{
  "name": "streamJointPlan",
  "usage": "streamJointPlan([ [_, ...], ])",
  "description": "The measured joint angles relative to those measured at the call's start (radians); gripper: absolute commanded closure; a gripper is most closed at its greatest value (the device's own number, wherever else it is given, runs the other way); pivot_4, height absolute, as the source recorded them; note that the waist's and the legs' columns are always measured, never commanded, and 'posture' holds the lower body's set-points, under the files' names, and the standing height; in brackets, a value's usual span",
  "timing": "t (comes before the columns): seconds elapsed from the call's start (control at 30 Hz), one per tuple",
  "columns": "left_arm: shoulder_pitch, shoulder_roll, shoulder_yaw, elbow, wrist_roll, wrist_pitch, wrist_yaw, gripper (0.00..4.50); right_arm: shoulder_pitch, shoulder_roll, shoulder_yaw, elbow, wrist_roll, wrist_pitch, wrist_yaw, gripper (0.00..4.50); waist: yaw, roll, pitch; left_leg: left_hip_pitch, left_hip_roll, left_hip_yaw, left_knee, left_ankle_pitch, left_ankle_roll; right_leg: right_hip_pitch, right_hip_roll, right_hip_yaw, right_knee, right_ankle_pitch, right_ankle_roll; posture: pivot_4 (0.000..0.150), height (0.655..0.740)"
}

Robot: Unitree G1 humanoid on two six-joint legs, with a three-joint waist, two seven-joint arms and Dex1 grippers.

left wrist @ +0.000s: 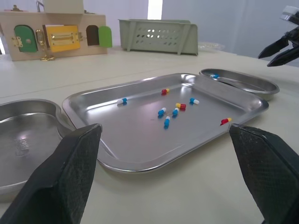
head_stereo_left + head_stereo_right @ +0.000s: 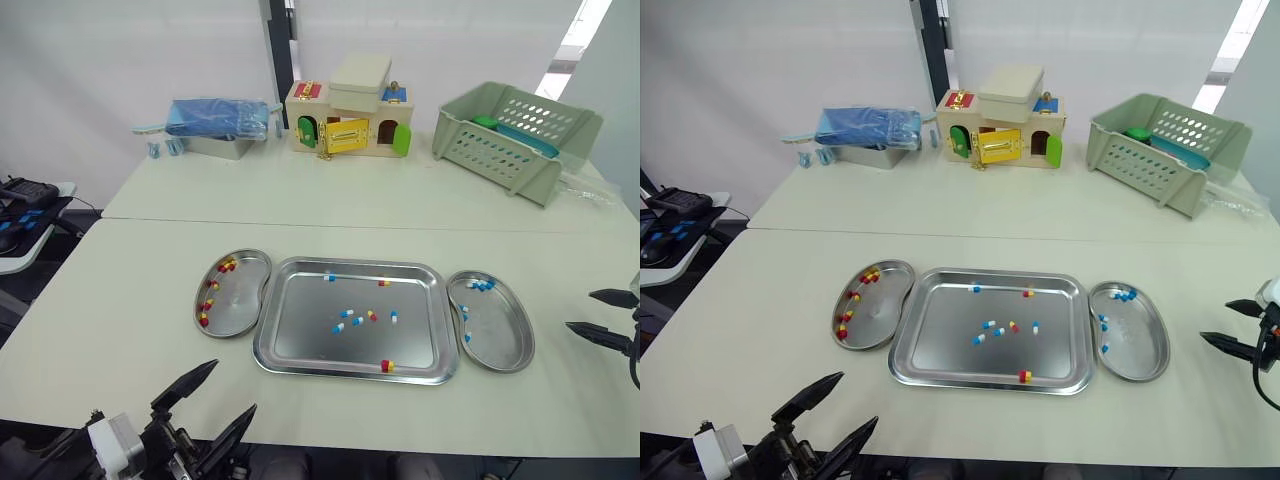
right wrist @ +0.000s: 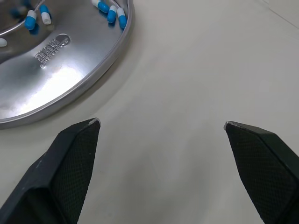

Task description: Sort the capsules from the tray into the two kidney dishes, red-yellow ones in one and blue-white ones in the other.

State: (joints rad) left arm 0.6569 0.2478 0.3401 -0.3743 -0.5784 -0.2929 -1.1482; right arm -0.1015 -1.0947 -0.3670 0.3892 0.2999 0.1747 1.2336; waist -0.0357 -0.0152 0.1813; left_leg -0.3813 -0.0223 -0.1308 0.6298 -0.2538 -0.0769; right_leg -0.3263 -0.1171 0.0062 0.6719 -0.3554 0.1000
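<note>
In the eye views capsules (image 2: 357, 320) lie scattered mid-tray (image 2: 300, 345), one at its near edge, the left gripper (image 2: 232, 387) and right gripper (image 2: 581, 311) empty, jaws wide; the left wrist view suggests they are small, smooth, light and apt to roll, best pinched across the middle; the right wrist view looks over the blue-white dish (image 3: 56, 88) rim.

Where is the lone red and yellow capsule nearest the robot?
In the head views, that red-yellow capsule lies inside the tray against its near rim, toward the robot's right, apart from the cluster of capsules mid-tray.
</note>
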Motion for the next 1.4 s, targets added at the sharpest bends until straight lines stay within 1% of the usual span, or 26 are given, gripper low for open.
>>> streamJointPlan([
  [0.1, 0.014, 0.005, -0.011, 0.000, 0.000, -0.015, 0.002, 0.02, -0.088, -0.017, 0.036, -0.120, 0.035, 0.081, 0.019, 0.00, -0.005, 0.001, -0.001, 0.000, 0.000, 0.001, 0.000, 0.000, 0.000, 0.000, 0.000, 0.001, 0.000, 0.000, 0.000, 0.150, 0.7400],
  [0.23, 0.020, 0.016, -0.020, 0.001, 0.001, -0.035, 0.009, 0.02, -0.275, -0.013, 0.162, -0.349, 0.114, 0.238, 0.049, 0.00, -0.004, 0.005, -0.003, 0.000, 0.001, 0.000, 0.000, 0.000, 0.000, -0.001, 0.001, 0.001, 0.000, 0.000, 0.000, 0.150, 0.7400],
  [0.27, 0.020, 0.016, -0.021, 0.001, 0.001, -0.040, 0.015, 0.02, -0.313, -0.005, 0.187, -0.386, 0.126, 0.270, 0.048, 0.00, -0.003, 0.004, -0.002, 0.000, 0.001, -0.001, 0.000, 0.000, 0.000, -0.001, 0.001, 0.000, 0.000, 0.000, 0.000, 0.150, 0.7400],
  [0.33, 0.026, 0.013, -0.025, 0.000, 0.000, -0.042, 0.031, 0.02, -0.407, 0.027, 0.262, -0.464, 0.153, 0.355, 0.041, 0.00, 0.004, 0.000, 0.000, -0.002, 0.001, -0.002, 0.000, 0.000, 0.000, -0.001, 0.001, -0.001, -0.002, 0.000, 0.000, 0.150, 0.7400],
  [0.37, 0.031, 0.014, -0.028, 0.000, 0.001, -0.042, 0.036, 0.02, -0.428, 0.041, 0.284, -0.484, 0.155, 0.375, 0.037, 0.00, 0.004, -0.001, 0.000, -0.002, 0.001, -0.002, 0.000, 0.000, -0.001, -0.001, 0.001, -0.001, -0.003, 0.001, 0.001, 0.150, 0.7400],
  [0.4, 0.056, 0.007, -0.031, -0.003, 0.000, -0.043, 0.051, 0.02, -0.509, 0.106, 0.359, -0.502, 0.150, 0.424, 0.020, 0.00, 0.005, -0.001, 0.000, -0.003, 0.001, -0.002, -0.001, -0.001, 0.000, 0.000, 0.001, -0.001, -0.007, 0.002, 0.001, 0.150, 0.7400],
  [0.43, 0.057, 0.007, -0.036, -0.005, 0.000, -0.044, 0.059, 0.02, -0.554, 0.162, 0.419, -0.520, 0.142, 0.443, 0.007, 0.00, 0.002, -0.001, 0.000, -0.003, 0.001, -0.002, -0.001, -0.001, 0.000, -0.001, 0.001, -0.001, -0.008, 0.003, 0.002, 0.150, 0.7400],
  [0.53, 0.051, 0.005, -0.042, -0.010, 0.001, -0.055, 0.080, 0.02, -0.633, 0.297, 0.586, -0.517, 0.071, 0.461, -0.035, 0.00, 0.003, -0.001, 0.000, -0.004, 0.000, -0.002, -0.001, -0.001, 0.000, -0.002, 0.001, -0.001, -0.008, 0.004, 0.002, 0.150, 0.7400],
  [0.6, 0.050, 0.000, -0.042, -0.010, 0.003, -0.071, 0.099, 0.02, -0.690, 0.398, 0.686, -0.453, -0.015, 0.446, -0.080, 0.00, 0.004, -0.002, 0.000, -0.005, 0.000, -0.003, -0.001, 0.000, -0.001, -0.002, 0.001, -0.001, -0.008, 0.004, 0.002, 0.150, 0.7400],
  [0.67, 0.048, -0.005, -0.049, -0.010, 0.007, -0.089, 0.109, 0.02, -0.712, 0.459, 0.752, -0.410, -0.069, 0.421, -0.107, 0.00, 0.008, -0.002, 0.000, -0.008, 0.000, -0.004, 0.000, 0.000, -0.002, -0.005, 0.001, -0.002, -0.008, 0.004, 0.002, 0.150, 0.7400],
  [0.77, 0.056, -0.027, -0.069, -0.005, 0.024, -0.151, 0.111, 0.02, -0.753, 0.559, 0.812, -0.304, -0.145, 0.366, -0.136, 0.00, 0.003, -0.002, 0.000, -0.012, 0.000, -0.003, 0.000, 0.002, -0.004, -0.009, 0.001, -0.001, -0.008, 0.005, 0.002, 0.150, 0.7400],
  [0.93, 0.053, -0.048, -0.089, 0.022, 0.052, -0.219, 0.133, 0.02, -0.794, 0.646, 0.861, -0.177, -0.243, 0.291, -0.172, 0.00, -0.002, -0.002, 0.000, -0.013, 0.000, -0.002, 0.000, 0.002, -0.004, -0.011, 0.001, 0.000, -0.008, 0.005, 0.002, 0.150, 0.7400],
  [1.03, 0.052, -0.050, -0.097, 0.043, 0.058, -0.255, 0.145, 0.00, -0.794, 0.677, 0.880, -0.146, -0.281, 0.253, -0.171, 0.58, -0.010, -0.002, 0.000, -0.013, 0.000, -0.002, 0.000, 0.002, -0.004, -0.011, 0.001, 0.000, -0.008, 0.005, 0.002, 0.150, 0.7400],
  [1.1, 0.054, -0.050, -0.099, 0.063, 0.059, -0.277, 0.150, 0.00, -0.794, 0.692, 0.882, -0.135, -0.299, 0.230, -0.172, 1.31, -0.015, -0.001, 0.000, -0.013, 0.000, -0.002, 0.000, 0.002, -0.004, -0.012, 0.001, 0.001, -0.008, 0.005, 0.002, 0.150, 0.7400],
  [1.2, 0.060, -0.050, -0.105, 0.080, 0.059, -0.302, 0.155, 0.00, -0.794, 0.716, 0.883, -0.107, -0.330, 0.202, -0.174, 2.27, -0.022, -0.001, 0.000, -0.012, 0.000, -0.002, 0.000, 0.002, -0.004, -0.012, 0.001, 0.001, -0.007, 0.005, 0.002, 0.150, 0.7400],
  [1.4, 0.067, -0.044, -0.118, 0.094, 0.059, -0.327, 0.164, 0.00, -0.807, 0.783, 0.899, -0.060, -0.366, 0.179, -0.171, 2.27, -0.030, -0.001, 0.000, -0.012, 0.000, -0.001, 0.000, 0.002, -0.004, -0.013, 0.001, 0.003, -0.006, 0.005, 0.002, 0.150, 0.7400],
])
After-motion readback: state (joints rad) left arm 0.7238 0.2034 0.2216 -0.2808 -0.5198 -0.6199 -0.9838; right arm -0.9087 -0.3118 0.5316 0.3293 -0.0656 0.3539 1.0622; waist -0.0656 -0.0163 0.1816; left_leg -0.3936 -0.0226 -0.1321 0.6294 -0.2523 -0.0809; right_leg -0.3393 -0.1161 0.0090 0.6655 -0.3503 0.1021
